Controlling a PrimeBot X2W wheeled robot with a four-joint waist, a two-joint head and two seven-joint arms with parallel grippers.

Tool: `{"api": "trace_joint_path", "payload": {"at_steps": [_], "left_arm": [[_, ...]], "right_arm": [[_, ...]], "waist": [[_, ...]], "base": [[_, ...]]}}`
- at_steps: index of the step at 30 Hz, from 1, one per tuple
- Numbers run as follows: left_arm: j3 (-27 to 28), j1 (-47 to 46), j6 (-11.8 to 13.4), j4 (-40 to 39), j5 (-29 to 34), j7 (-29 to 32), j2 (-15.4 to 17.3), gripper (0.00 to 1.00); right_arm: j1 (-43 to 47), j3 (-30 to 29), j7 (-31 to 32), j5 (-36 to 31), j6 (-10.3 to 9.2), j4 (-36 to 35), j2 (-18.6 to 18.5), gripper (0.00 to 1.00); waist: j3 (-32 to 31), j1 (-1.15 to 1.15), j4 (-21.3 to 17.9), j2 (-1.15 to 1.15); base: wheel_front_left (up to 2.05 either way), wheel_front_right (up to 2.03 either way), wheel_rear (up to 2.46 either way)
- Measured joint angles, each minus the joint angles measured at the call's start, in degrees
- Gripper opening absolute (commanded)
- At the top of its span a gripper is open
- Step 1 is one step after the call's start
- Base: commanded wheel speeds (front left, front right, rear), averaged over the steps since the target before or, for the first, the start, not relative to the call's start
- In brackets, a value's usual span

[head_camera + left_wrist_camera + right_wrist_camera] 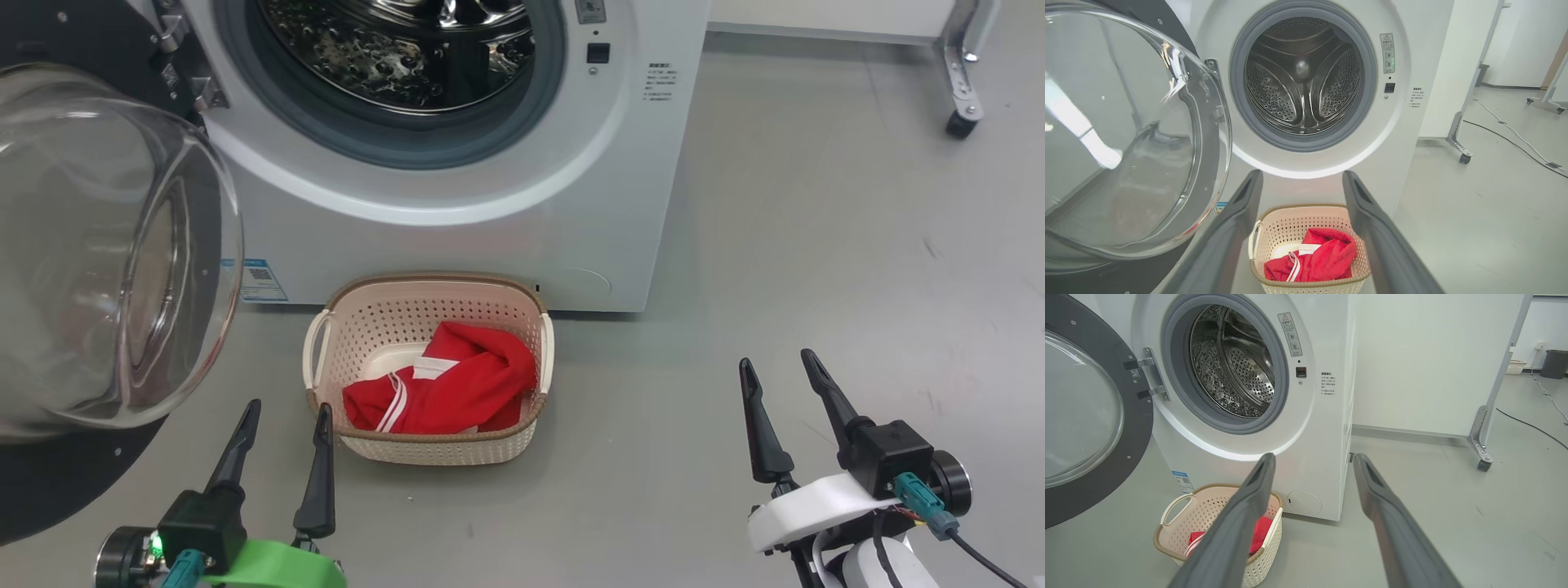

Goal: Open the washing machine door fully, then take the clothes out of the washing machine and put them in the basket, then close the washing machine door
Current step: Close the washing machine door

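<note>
The washing machine [457, 220] [1404, 134] [1323, 428] stands ahead with its steel drum bare inside. Its door [90, 261] [1126, 134] [1081, 412] hangs swung wide open on the left, glass bowl bulging toward me. On the floor in front sits the cream basket [424, 449] [1274, 228] [1175, 539] holding red clothes [457, 384] [1318, 257] [1259, 535] with white trim. My left gripper [287, 416] [1302, 179] hovers open just left of the basket's near corner. Off to the right over bare floor, my right gripper [775, 367] [1312, 461] is open too, holding nothing.
A white panel on a wheeled metal foot [963, 90] [1457, 139] [1480, 441] stands right of the machine. Cables [1515, 134] trail over the grey floor beyond it. A dark bin [1553, 363] sits far back right.
</note>
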Motion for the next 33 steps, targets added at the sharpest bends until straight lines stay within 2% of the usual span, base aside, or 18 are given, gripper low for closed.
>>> {"api": "trace_joint_path", "payload": {"at_steps": [8,25,33], "left_arm": [[1.42,0.01,0.93,-0.08,-0.10,-0.81,0.00,1.00],[1.70,0.01,1.23,-0.33,-1.58,-2.01,-0.01,1.00],[3.32,0.62,1.47,-0.58,-1.94,-2.54,0.01,1.00]], "right_arm": [[0.05,0.59,0.01,-0.40,0.18,-0.08,-0.24,1.00],[0.92,1.64,0.01,-0.41,0.51,-0.08,-0.04,1.00],[0.99,3.20,0.01,-0.41,0.81,0.35,0.22,1.00]], "waist": [[-0.22,0.00,5.70,0.00],[-0.89,0.00,18.76,0.00],[-1.66,0.00,22.19,0.00]], "base": [[0.00,0.00,0.00],[0.00,0.00,0.00],[0.00,0.00,0.00]]}}
